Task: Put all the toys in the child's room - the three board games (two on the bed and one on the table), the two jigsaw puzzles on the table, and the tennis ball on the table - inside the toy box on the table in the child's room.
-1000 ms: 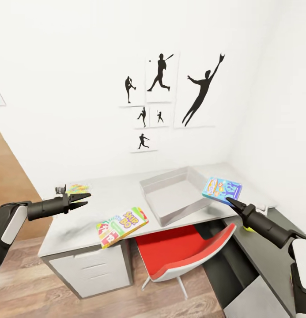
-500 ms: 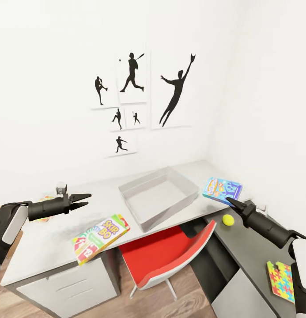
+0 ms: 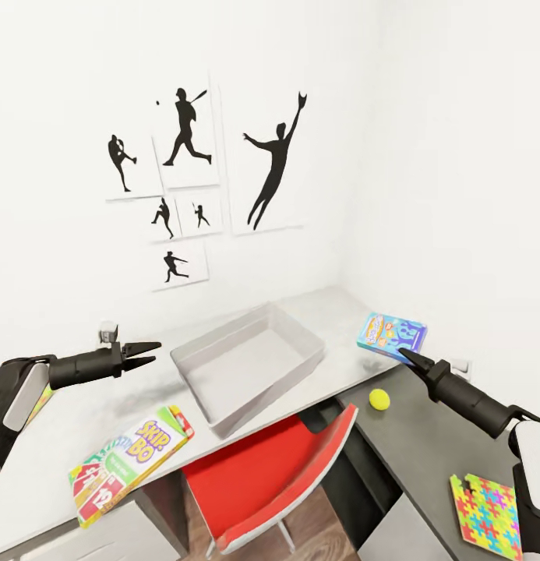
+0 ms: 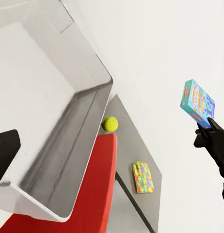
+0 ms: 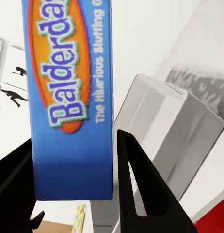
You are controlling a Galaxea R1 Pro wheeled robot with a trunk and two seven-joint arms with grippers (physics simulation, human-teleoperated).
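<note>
Blue box: the right hand (image 3: 402, 354) is clenched on a blue Balderdash board game (image 3: 391, 333), held up in the air above the table's right end, clear of the surface; the right wrist view shows both black fingers (image 5: 141, 189) pressed on the box's faces.
Left hand: the left hand (image 3: 149, 352) hangs over the table's left part, fingers parted and nothing between them.
Toy box: the light grey toy box (image 3: 246, 360) sits mid-table on the pale speckled table (image 3: 82, 421), open-topped, nothing showing inside.
Skip-Bo: the Skip-Bo game (image 3: 129, 463) lies flat near the table's front edge, left of the toy box, one corner past the edge.
Tennis ball: the yellow-green tennis ball (image 3: 379, 399) rests on the dark grey side unit (image 3: 425, 444), just off the table's right end, below the held box.
Jigsaw: the jigsaw puzzle (image 3: 485, 513) lies flat on the same dark top, nearer the robot, well apart from the ball.
Chair: a red chair (image 3: 270, 467) is tucked under the table below the toy box.
Wall: black silhouette pictures (image 3: 199, 179) hang above the table.
</note>
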